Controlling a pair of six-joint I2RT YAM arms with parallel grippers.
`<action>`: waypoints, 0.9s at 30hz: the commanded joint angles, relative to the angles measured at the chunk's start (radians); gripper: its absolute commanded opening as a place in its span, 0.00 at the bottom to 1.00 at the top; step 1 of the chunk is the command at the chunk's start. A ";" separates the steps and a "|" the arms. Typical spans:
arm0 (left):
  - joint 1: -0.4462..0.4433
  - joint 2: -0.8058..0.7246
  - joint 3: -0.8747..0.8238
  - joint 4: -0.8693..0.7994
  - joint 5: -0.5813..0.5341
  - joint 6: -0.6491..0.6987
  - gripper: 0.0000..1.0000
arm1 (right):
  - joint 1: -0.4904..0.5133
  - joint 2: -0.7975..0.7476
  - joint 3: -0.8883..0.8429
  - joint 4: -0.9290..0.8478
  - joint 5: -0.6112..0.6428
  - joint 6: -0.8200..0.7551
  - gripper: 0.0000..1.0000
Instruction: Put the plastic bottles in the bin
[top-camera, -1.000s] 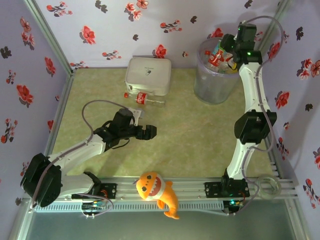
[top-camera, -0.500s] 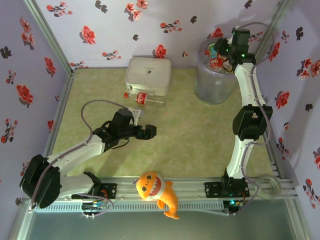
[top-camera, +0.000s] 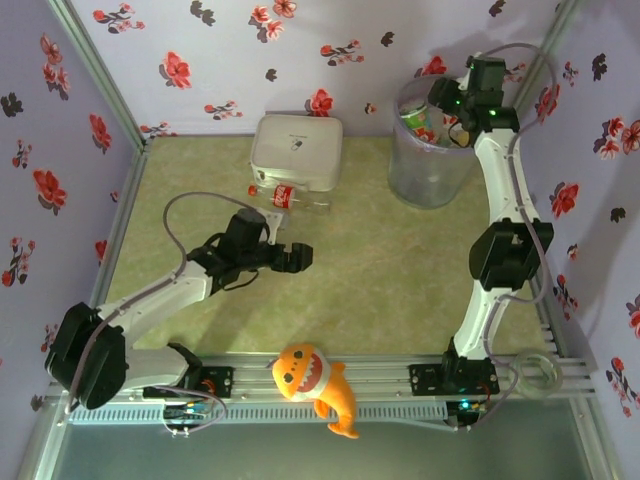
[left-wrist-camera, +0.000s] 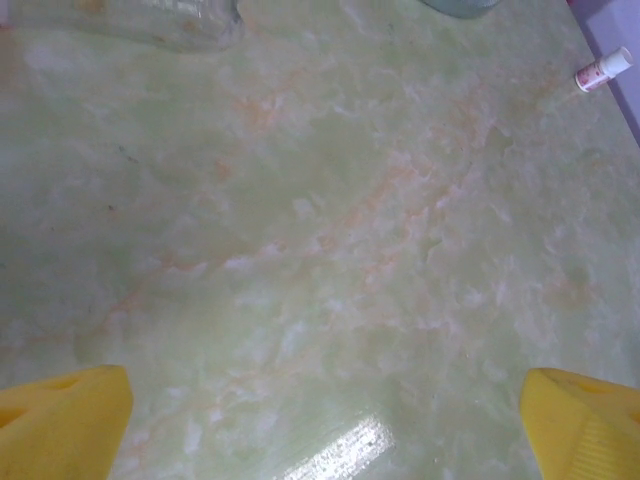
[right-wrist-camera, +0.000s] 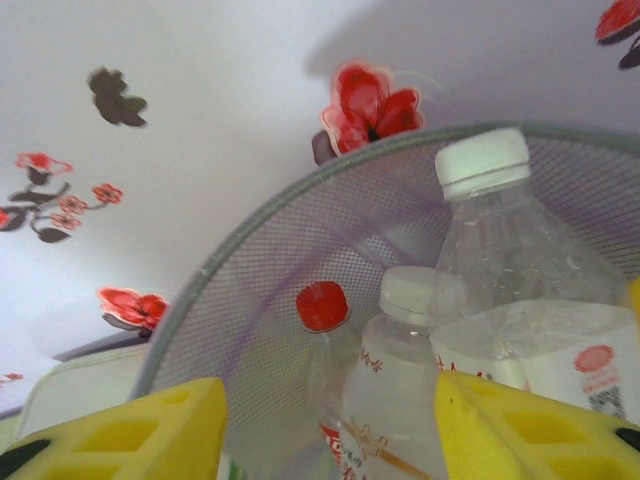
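Right gripper (top-camera: 443, 93) hangs over the bin (top-camera: 420, 172) at far right, fingers about half open, holding nothing; bottles (right-wrist-camera: 490, 250) stand inside. Left gripper (top-camera: 297, 258) is wide open above the table (left-wrist-camera: 330, 200), touching nothing. One bottle (top-camera: 288, 197) lies beside the white box (top-camera: 296, 150).

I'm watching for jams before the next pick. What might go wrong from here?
The loose bottle lies against the white box, so the fingers of the open left gripper may catch the box or roll the bottle away. The bottles in the bin reach near its rim, right by the open right gripper, so another dropped in might bounce out.
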 joint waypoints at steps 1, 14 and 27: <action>0.030 0.036 0.072 -0.068 -0.003 0.081 1.00 | -0.001 -0.101 0.006 -0.022 0.028 -0.043 0.59; 0.183 0.184 0.260 -0.199 0.016 0.262 1.00 | -0.001 -0.397 -0.302 -0.022 -0.004 -0.101 0.71; 0.360 0.488 0.522 -0.168 -0.020 0.308 1.00 | -0.001 -0.735 -0.764 -0.066 -0.124 -0.054 0.90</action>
